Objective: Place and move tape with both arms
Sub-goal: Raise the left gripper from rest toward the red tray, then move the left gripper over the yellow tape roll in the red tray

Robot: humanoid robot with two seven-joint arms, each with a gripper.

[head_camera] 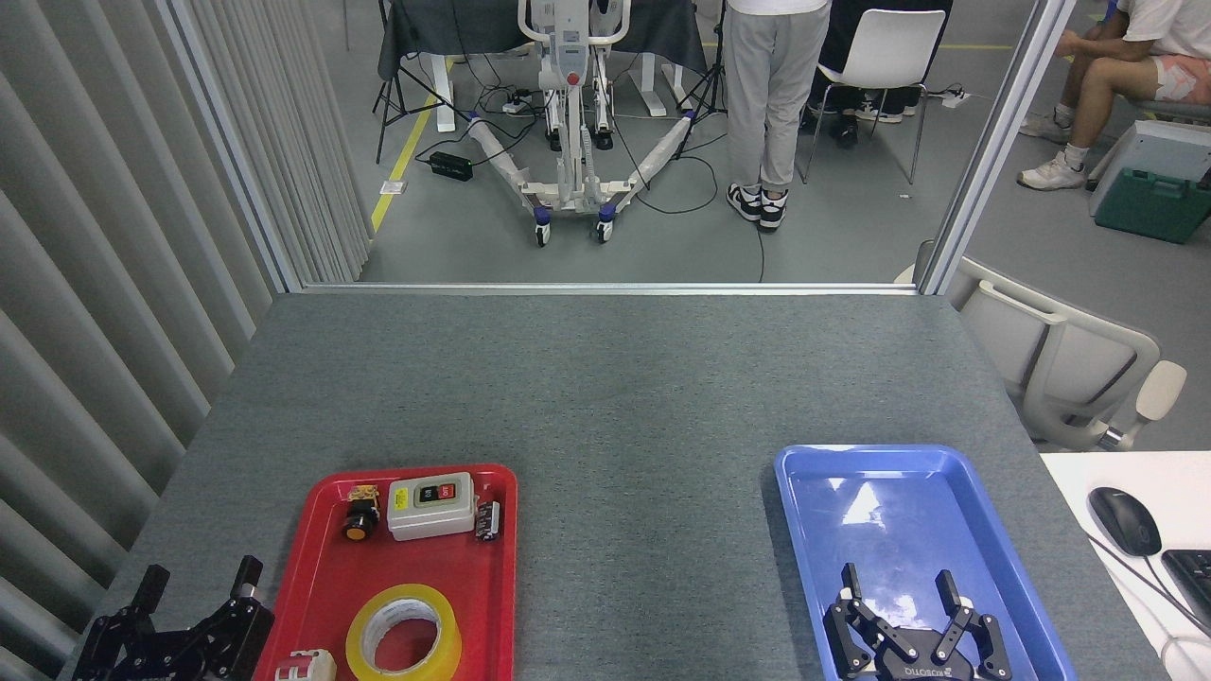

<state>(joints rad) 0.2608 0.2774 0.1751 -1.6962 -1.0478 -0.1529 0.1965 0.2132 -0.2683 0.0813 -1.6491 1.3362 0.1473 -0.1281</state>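
1 tape (403,632) (lying flat) in 1 of 2 trays (412,573).

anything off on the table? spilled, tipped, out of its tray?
Nothing stands out. The tape lies flat in the red tray with the switch box and small parts. The blue tray holds nothing; the right tool is over it, open. The left tool, open, sits just left of the red tray.
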